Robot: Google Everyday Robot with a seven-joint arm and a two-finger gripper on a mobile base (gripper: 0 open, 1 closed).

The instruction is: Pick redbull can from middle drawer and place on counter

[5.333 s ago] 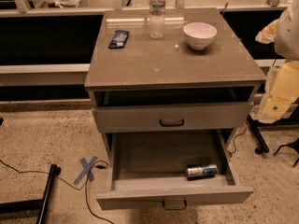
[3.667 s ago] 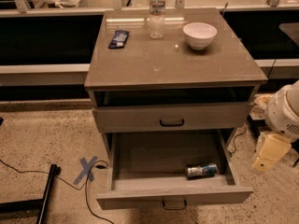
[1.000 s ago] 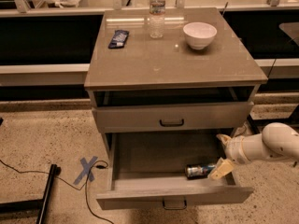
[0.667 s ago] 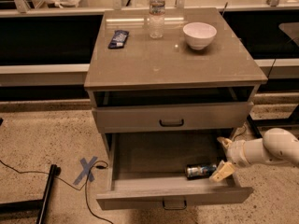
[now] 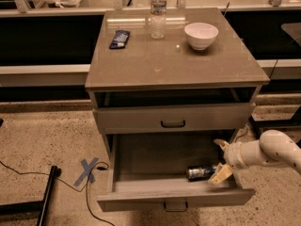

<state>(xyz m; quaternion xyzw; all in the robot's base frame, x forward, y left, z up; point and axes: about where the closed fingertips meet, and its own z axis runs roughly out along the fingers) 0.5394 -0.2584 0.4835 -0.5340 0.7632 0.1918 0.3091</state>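
The tool [image 5: 217, 159] hung inside the drawer's [image 5: 150, 159] right end, fingers spread apart, nothing held. Just left of it the can [image 5: 201, 172] lay on its side, the lower finger close by its end. Best play, I'd say: straddle the can's body, close squarely, then lift clear of the front wall. The table [image 5: 174, 62] sat above.

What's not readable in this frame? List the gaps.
1. Camera view: right end of the redbull can is hidden behind the hand, at the right side of the middle drawer; contact unclear.
2. Can's label: too small and dim.
3. Arm: cut off by the right edge.
4. Slot under the counter: interior too dark.
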